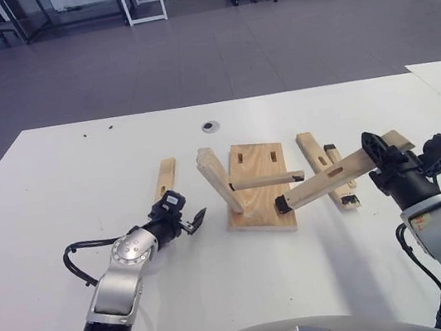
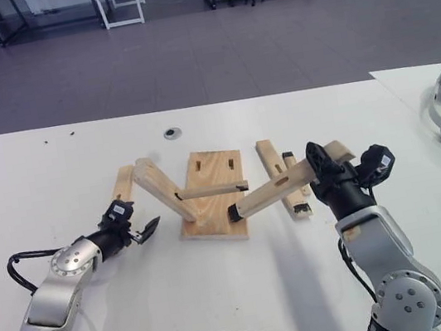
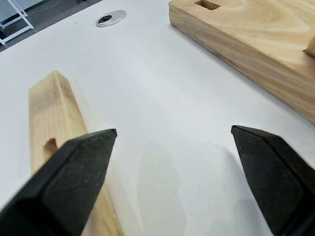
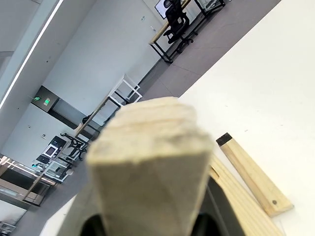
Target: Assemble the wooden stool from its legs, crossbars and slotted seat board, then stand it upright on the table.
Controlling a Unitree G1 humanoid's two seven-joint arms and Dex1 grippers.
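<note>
**A:** What lies at the left?

**B:** The left gripper (image 1: 191, 219) sits low over the flat white table (image 1: 80, 179); its two black fingers (image 3: 74, 172) are spread wide, with nothing between them. Just beside it, on the side farther from the robot, is a pale, slotted wooden bar, the loose leg (image 1: 166, 177); it lies flat on the table.

**A:** And in the middle?

**B:** The light rectangular wooden seat board (image 1: 258, 164) lies flat, its slots facing up. From its left side rises a second pale bar, the planted leg (image 1: 219, 181), tilted towards the left. A thinner wooden crossbar (image 1: 265, 181) juts from that leg to the right, above the board; its black-tipped end is free. Beyond the board is a small round grey grommet (image 1: 211, 125) set in the table.

**A:** Then the right?

**B:** The right gripper (image 1: 387, 157) is clenched on the upper end of a third pale bar, the held leg (image 1: 331, 175). This slopes down to the left; its black-capped lower end is at the board's near right corner, and whether they touch I cannot tell. Behind it, flat on the table, lie another slotted bar, the spare leg (image 1: 312, 151), and a black-tipped short crossbar (image 4: 251, 172) just beside it.
</note>
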